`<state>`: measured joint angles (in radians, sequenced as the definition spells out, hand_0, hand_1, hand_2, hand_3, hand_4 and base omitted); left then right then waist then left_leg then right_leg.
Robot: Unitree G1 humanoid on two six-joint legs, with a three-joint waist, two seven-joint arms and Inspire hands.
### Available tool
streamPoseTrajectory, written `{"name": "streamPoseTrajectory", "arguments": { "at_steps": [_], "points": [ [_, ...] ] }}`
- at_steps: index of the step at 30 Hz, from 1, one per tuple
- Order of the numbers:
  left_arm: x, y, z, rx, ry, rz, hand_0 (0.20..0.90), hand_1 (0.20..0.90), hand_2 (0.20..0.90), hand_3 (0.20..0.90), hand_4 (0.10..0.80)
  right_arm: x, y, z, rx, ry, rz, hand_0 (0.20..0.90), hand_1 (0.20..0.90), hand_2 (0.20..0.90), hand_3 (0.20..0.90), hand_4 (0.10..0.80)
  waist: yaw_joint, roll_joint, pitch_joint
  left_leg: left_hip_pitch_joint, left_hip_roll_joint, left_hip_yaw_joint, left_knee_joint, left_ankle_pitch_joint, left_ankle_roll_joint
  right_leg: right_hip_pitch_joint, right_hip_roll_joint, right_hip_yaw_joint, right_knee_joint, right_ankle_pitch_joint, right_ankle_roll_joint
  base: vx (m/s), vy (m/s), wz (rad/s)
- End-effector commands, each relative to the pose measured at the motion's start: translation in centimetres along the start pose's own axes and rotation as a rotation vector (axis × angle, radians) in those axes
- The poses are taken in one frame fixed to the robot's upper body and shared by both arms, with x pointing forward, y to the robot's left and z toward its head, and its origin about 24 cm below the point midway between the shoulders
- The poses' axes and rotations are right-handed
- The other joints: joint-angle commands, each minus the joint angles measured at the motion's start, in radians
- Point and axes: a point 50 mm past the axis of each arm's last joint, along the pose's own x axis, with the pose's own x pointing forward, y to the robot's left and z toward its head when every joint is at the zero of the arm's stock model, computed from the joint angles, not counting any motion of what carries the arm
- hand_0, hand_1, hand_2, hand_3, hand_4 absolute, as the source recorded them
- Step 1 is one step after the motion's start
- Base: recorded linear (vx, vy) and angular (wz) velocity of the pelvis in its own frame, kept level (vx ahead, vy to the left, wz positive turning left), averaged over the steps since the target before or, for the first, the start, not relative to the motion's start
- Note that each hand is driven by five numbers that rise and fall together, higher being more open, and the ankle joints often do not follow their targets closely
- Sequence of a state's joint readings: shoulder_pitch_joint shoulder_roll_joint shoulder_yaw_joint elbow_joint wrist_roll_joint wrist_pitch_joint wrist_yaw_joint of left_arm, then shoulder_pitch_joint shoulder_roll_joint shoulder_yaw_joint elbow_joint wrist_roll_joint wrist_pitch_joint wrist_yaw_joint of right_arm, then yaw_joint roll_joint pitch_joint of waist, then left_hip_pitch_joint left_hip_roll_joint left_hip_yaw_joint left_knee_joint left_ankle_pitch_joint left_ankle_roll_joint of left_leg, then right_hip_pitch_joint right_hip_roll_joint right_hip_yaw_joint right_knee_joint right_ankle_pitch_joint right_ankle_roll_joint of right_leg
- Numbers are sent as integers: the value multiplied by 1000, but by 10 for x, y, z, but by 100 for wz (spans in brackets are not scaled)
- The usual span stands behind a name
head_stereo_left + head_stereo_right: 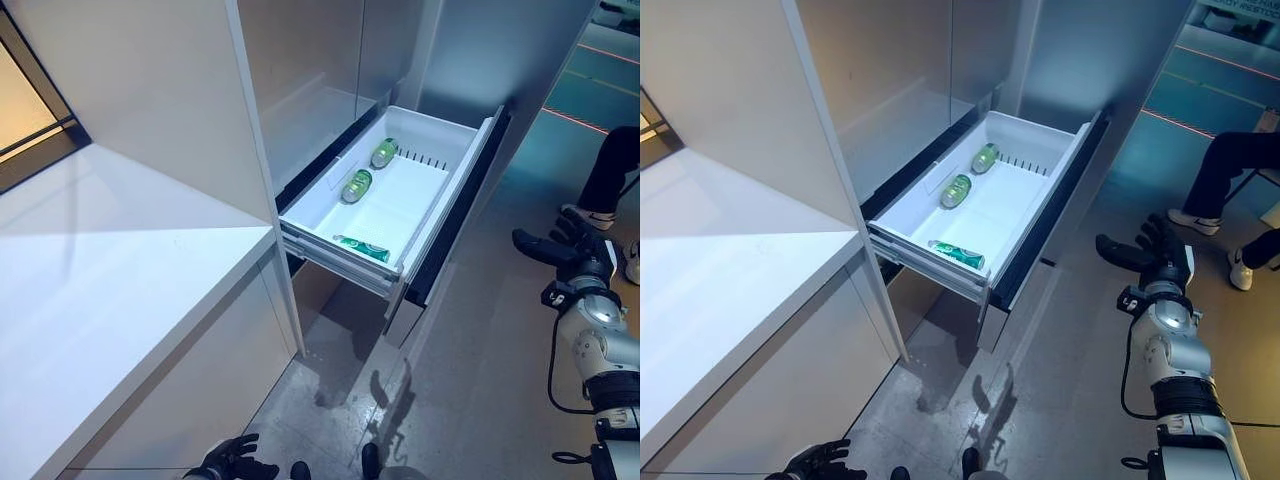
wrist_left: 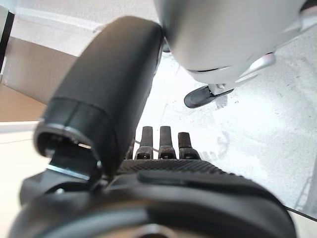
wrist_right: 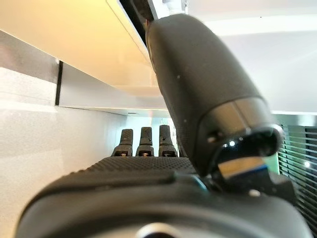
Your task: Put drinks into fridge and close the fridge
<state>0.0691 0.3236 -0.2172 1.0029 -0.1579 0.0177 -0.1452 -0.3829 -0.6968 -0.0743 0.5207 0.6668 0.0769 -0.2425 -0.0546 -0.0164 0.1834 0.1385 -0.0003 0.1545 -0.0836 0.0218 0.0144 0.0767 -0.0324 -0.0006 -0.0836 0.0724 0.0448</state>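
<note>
The fridge's white drawer stands pulled out and open, with its dark front panel facing the right. Green cans lie on their sides in it: two along the far side and one near the close corner. My right hand is to the right of the drawer front, apart from it, with its fingers straight and nothing in it. My left hand hangs low by the floor, below the counter, relaxed and empty.
A white counter fills the left, with the fridge's closed upper doors behind it. A person's legs and shoes are at the far right. Grey floor lies below and to the right of the drawer.
</note>
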Motion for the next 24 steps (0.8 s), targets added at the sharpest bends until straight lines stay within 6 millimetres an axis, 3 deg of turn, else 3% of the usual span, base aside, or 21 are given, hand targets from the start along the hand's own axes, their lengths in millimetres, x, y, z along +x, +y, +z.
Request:
{"name": "streamPoseTrajectory", "arguments": {
  "at_steps": [1,16,21,24],
  "points": [
    [-1,10,2,65,1,8,900,900,900,900,800,5,9,47,27,-205,39,900,900,900,900,800,27,-9,-67,-26,-7,-47,55,-117,-7,-37,38,-59,140,-150,24,0,0,0],
    [0,7,4,59,3,8,900,900,900,900,800,2,15,28,77,-148,39,900,900,900,900,800,53,-15,-40,-59,-25,-75,162,-157,13,-45,14,-69,197,-169,12,19,8,3],
    [1,9,19,43,-29,16,900,900,900,900,800,5,11,33,82,-166,41,900,900,900,900,800,72,-14,0,-108,-34,-96,233,-173,24,-80,1,-82,253,-179,1,-35,25,9],
    [1,9,29,26,-58,16,900,900,900,900,800,8,10,47,105,-200,64,900,900,900,900,800,93,-9,36,-152,-40,-110,285,-182,32,-107,-10,-98,296,-188,-8,-77,56,16]
  ]
}}
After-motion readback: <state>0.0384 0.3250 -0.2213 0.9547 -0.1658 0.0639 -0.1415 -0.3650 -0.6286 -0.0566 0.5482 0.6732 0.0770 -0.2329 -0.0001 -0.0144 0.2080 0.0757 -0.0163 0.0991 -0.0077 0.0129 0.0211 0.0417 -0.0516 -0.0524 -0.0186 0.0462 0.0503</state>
